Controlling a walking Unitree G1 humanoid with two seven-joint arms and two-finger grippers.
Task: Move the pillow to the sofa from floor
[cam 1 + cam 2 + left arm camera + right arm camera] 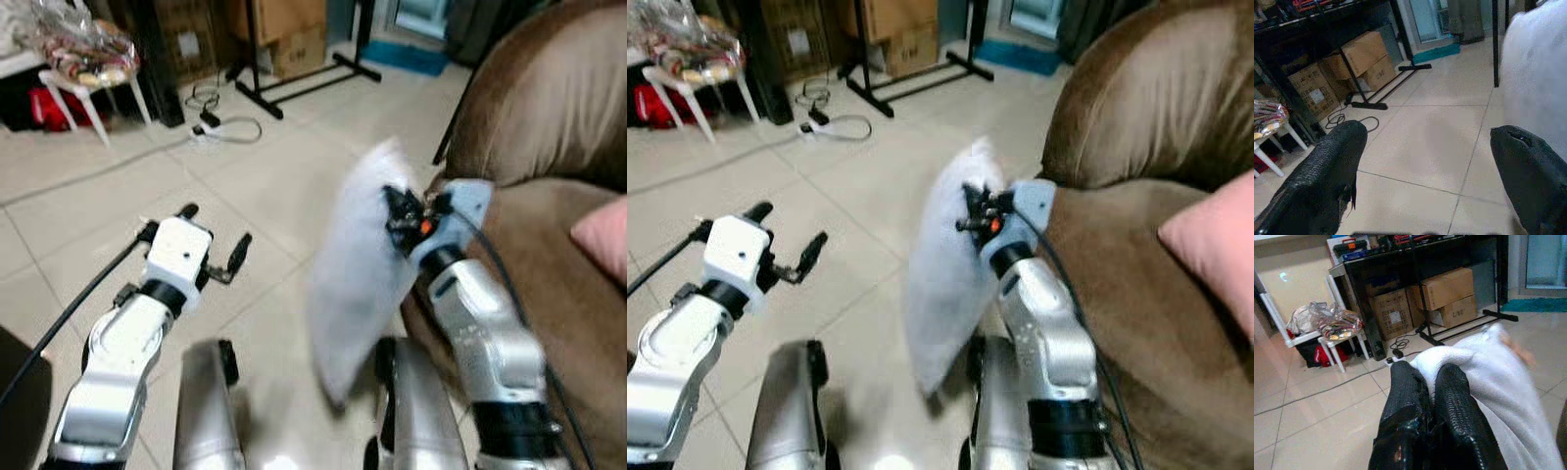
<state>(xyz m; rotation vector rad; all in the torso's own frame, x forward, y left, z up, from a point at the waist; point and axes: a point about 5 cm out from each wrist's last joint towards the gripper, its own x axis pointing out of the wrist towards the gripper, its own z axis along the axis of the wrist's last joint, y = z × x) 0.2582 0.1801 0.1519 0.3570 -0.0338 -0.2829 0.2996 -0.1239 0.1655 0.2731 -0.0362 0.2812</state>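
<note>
Two grippers: both raised in front of the robot, over pale floor tiles.
Right gripper (pixel 1432 382): fingers pressed together on a bunched edge of the white pillow (pixel 358 269); in the head views it sits at about 3 o'clock of the pillow's upper part.
White pillow: hanging clear of the floor and blurred, its lower corner near the robot's own silver legs, its right side just beside the sofa's front.
Left gripper (pixel 214 235): fingers spread wide with nothing between them, at about 9 o'clock of the pillow and well apart from it.
Brown sofa (pixel 1136 294): at 3 o'clock of the scene; its rounded arm (pixel 1117 108) rises at about 1 o'clock of the pillow, at the far side of the seat.
Pink cushion (pixel 1215 245): lying on the sofa seat at the right edge.
Black stand legs (pixel 294 83): on the floor at 12 o'clock, with cardboard boxes (pixel 1449 291) behind them.
Power strip and cable (pixel 220 127): on the tiles at about 11 o'clock.
White stool (pixel 1339 340): at 10 o'clock, loaded with crinkled plastic-wrapped items; a red bag (pixel 1327 355) lies under it.
Teal mat (pixel 402 57): at 1 o'clock by a doorway.
</note>
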